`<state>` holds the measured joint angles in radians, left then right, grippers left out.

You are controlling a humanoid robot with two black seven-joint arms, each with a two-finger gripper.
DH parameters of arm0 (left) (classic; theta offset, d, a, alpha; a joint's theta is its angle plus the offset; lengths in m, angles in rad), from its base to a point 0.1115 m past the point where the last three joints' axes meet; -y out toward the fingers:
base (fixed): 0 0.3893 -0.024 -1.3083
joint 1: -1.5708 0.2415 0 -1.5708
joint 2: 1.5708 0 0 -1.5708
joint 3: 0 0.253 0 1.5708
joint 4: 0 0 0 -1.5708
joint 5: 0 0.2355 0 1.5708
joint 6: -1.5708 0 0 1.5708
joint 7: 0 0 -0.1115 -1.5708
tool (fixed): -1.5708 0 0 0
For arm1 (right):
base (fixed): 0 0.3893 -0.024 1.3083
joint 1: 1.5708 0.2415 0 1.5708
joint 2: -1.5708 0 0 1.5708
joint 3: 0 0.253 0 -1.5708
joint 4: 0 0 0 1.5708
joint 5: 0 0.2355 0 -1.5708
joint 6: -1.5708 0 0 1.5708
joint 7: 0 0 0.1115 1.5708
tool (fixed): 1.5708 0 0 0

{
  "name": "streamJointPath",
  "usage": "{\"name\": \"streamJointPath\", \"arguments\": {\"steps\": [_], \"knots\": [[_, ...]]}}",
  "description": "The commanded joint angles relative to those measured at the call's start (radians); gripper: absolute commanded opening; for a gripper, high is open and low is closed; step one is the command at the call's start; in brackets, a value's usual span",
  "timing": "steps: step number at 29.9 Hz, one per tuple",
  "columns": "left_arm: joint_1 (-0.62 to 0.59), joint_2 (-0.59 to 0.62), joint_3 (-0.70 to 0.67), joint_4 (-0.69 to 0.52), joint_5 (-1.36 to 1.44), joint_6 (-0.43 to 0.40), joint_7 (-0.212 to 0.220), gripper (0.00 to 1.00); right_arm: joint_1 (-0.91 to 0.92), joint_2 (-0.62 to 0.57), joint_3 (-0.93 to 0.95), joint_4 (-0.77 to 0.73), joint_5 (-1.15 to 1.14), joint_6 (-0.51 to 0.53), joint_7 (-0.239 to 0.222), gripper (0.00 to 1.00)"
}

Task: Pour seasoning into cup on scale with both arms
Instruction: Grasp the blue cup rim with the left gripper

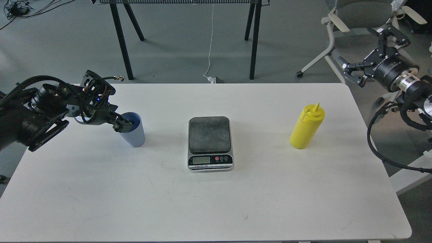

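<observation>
A humanoid robot's left gripper reaches in at the rim of a light-blue plastic cup standing at the left of a white table, one finger apparently inside the mouth and the other hidden against the outer wall; whether it has fully pinched the wall cannot be told from this angle. At centre sits a small kitchen scale, its dark platform bare and its silver front, with display and buttons, facing the near edge. A yellow squeeze bottle of seasoning stands upright well to the right of the scale, untouched. The right gripper hangs off the table's far right corner with its fingers spread, holding nothing, in front of an office chair.

The step in hand looks to be securing the cup for its move onto the scale. Done well, that would mean a firm but gentle pinch on the thin wall, a lift clear of the tabletop, and a level, centred landing on the platform.
</observation>
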<state>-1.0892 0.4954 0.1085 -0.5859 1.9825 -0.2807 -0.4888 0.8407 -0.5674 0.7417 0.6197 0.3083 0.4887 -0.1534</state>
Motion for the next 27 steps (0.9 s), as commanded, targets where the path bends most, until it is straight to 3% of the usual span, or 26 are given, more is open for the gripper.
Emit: {"name": "streamJointPath", "arguments": {"steps": [1, 11, 16, 27], "knots": [[0.0, 0.0, 0.0, 0.0, -0.004, -0.003, 0.0, 0.71, 0.0, -0.002, 0.001, 0.0, 0.0, 0.0, 0.0, 0.99], [0.005, 0.0, 0.0, 0.009, -0.004, -0.006, 0.0, 0.62, -0.002, -0.002, 0.001, 0.0, 0.0, 0.0, 0.0, 0.99], [0.002, 0.0, 0.02, 0.012, -0.004, -0.057, 0.0, 0.59, -0.003, -0.002, 0.001, 0.0, 0.0, 0.0, 0.0, 0.99], [-0.008, -0.003, 0.019, 0.012, -0.01, -0.058, 0.0, 0.41, -0.003, -0.002, 0.001, 0.0, 0.0, 0.0, 0.0, 0.99]]}}
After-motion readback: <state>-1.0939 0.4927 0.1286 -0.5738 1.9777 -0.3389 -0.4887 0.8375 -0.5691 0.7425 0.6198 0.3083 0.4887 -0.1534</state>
